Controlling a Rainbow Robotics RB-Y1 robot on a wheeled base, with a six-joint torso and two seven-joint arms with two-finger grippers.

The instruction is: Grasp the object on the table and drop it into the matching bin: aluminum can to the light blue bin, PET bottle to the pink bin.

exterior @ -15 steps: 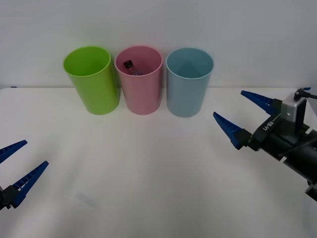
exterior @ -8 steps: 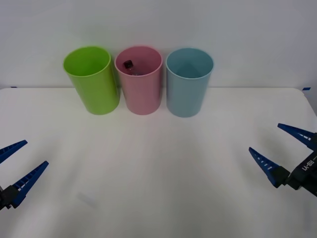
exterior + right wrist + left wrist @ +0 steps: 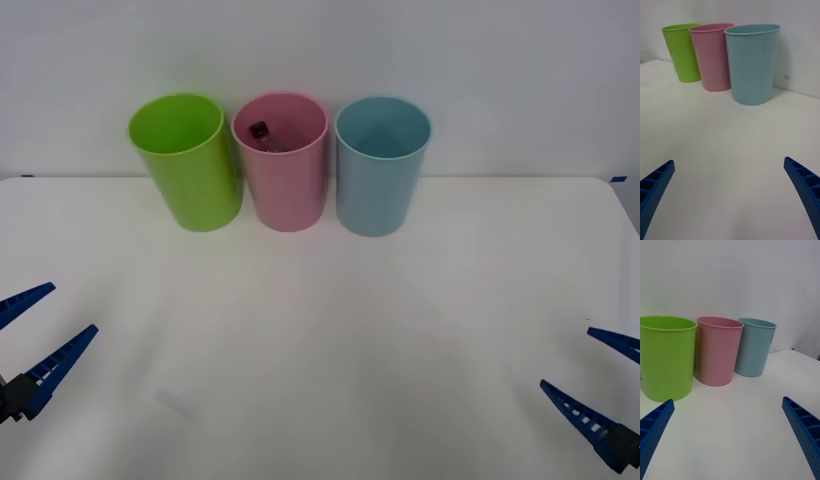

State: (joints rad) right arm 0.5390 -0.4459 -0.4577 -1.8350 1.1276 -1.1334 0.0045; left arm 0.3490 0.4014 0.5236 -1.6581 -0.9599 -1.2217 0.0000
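The table (image 3: 320, 330) is seen as a wide white surface stretching ahead of both grippers. Three bins are lined up in a row along its far edge, well apart from either gripper. The lime green bin (image 3: 185, 160) is placed on the side of the left gripper, the pink bin (image 3: 281, 160) is set in the middle, and the light blue bin (image 3: 382, 165) is stood on the side of the right gripper; all three are upright, and neighbouring bins are just beside one another.

The left gripper (image 3: 25, 345) is held well above the near left part of the table, its blue ribbed fingers spread wide with nothing between them. The right gripper (image 3: 600, 385) is held well above the near right corner, its fingers likewise parted and empty.

The PET bottle (image 3: 262, 134) is found inside the pink bin, far ahead of both grippers, leaning against the inner wall with its black cap uppermost, below the rim.
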